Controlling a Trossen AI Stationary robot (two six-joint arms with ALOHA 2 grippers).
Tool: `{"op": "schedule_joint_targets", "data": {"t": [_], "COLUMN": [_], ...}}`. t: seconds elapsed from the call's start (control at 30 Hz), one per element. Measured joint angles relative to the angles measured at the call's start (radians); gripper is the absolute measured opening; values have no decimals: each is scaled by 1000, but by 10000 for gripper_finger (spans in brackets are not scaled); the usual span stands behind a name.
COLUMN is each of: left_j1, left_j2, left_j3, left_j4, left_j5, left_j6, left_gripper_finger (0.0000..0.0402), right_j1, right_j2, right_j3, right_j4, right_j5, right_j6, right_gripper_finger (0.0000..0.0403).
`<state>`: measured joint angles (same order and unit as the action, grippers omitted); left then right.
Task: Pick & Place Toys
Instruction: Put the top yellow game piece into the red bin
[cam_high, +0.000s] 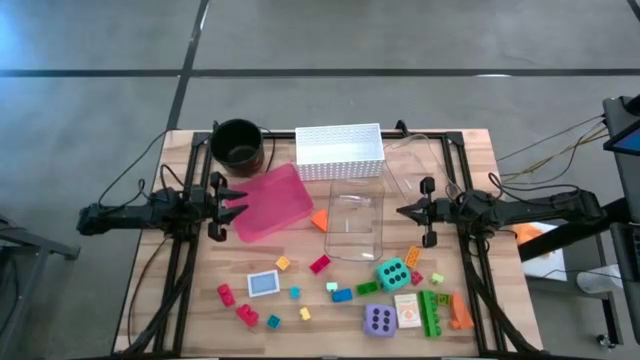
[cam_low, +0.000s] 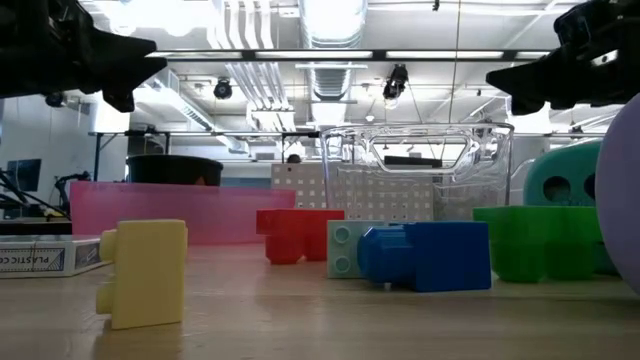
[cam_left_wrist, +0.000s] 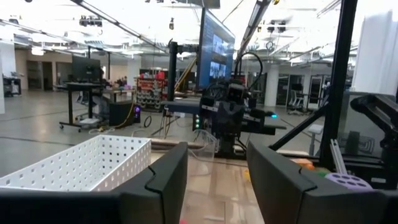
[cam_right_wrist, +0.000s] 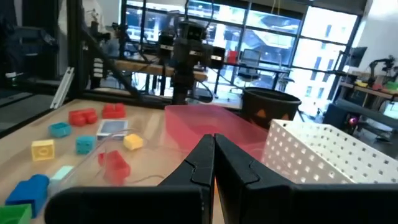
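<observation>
The pink tray (cam_high: 270, 203) serves as the landmark here. It lies tilted on the table (cam_high: 180, 300), with the black pot (cam_high: 238, 142) just beyond its far left corner and the white basket (cam_high: 339, 152) just beyond its far right corner. A clear plastic box (cam_high: 354, 222) stands just to the tray's right, with an orange piece (cam_high: 319, 220) wedged between the two.

The left gripper (cam_high: 232, 196) hovers at the tray's left edge, its fingers (cam_left_wrist: 163, 180) parted by a moderate gap and holding nothing. The right gripper (cam_high: 404, 211) waits well to the right of the tray, beyond the clear box, with its fingers (cam_right_wrist: 198, 163) pressed together and empty. Both arms sit back at the sides, probably so the middle stays free for reaching.

The toys lie scattered on the near side of the tray, none of them in it. Nearest to it are a small yellow brick (cam_high: 283, 264) and a red brick (cam_high: 320, 264). Farther toward the front sit a flat card (cam_high: 263, 284), two red bricks (cam_high: 236, 304) and some small teal and yellow bricks (cam_high: 289, 306). To the front right of the tray, well apart from it, are the teal die (cam_high: 391, 273), the purple die (cam_high: 379, 320), a green brick (cam_high: 431, 312) and an orange brick (cam_high: 460, 312).

Judging by this layout, sorting has barely started. The half-parted left gripper looks the readier of the two to reach down for the toys nearest the tray.
</observation>
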<state>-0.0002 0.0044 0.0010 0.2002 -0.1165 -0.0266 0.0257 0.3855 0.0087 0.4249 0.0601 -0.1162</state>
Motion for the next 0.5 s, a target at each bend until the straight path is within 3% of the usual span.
{"op": "schedule_joint_targets", "data": {"t": [0.5], "left_j1": [0], "left_j2": [0], "left_j3": [0], "left_j4": [-41], "left_j5": [0], "left_j6": [0], "left_gripper_finger": [171], "right_j1": [0], "right_j2": [107], "right_j3": [60], "right_j4": [-34], "right_j5": [-88], "right_j6": [8], "right_gripper_finger": [9]}}
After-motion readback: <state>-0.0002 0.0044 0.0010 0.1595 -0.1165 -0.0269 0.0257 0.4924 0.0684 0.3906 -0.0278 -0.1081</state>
